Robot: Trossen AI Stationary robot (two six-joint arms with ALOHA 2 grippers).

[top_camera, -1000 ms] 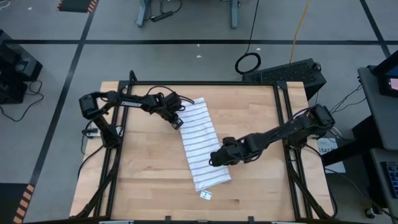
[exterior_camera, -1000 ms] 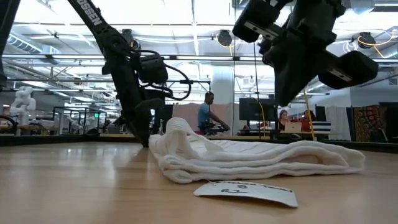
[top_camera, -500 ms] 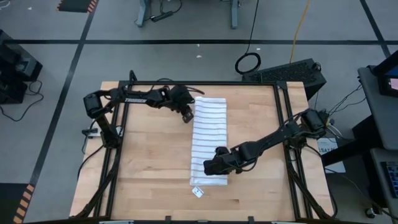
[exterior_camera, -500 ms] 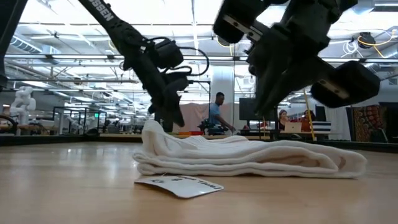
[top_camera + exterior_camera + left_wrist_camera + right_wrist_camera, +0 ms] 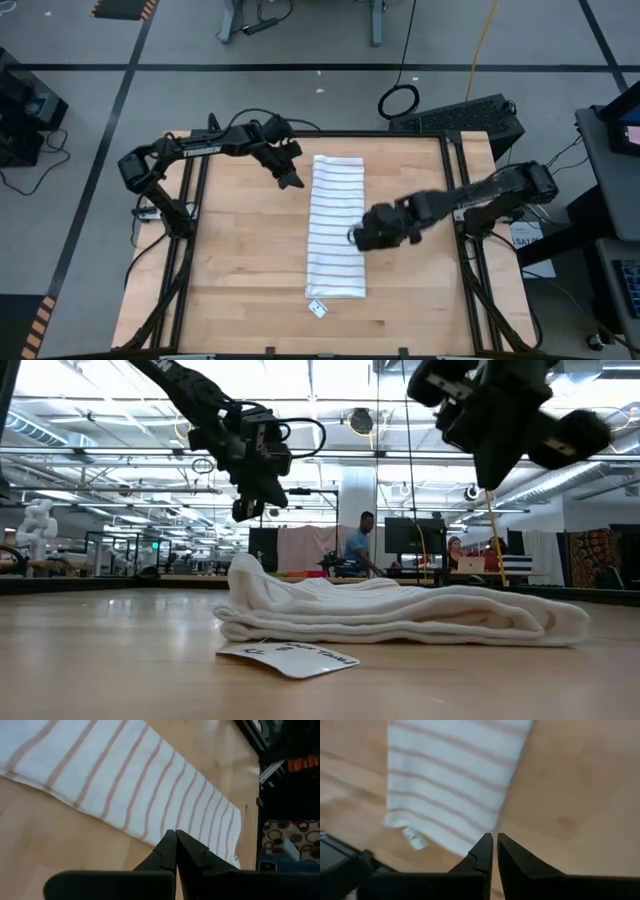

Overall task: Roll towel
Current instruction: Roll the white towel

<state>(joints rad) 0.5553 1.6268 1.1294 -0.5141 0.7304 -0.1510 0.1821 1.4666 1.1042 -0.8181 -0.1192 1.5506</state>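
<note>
The white towel (image 5: 337, 225) with narrow dark stripes lies flat on the table as a long folded strip, running from the far side to the near side. The low view shows it as several stacked layers (image 5: 400, 615). Its small white tag (image 5: 318, 309) lies on the wood at the near end (image 5: 290, 655). My left gripper (image 5: 291, 181) is shut and empty, raised beside the towel's far left corner (image 5: 245, 510). My right gripper (image 5: 358, 238) is shut and empty, raised over the towel's right edge near its middle (image 5: 494, 480). Both wrist views look down on the striped cloth (image 5: 125, 785) (image 5: 455, 780).
The wooden table top (image 5: 240, 270) is bare on the towel's left and right. A black frame rail (image 5: 330, 133) runs along the far edge just beyond the towel. People and workstations show in the room far behind the table (image 5: 355, 550).
The towel has been swung about from a slant to lie straight from far to near, its tag end sliding toward the table's left. Then both grippers have risen clear of it: the left toward the far left, the right toward the right edge.
</note>
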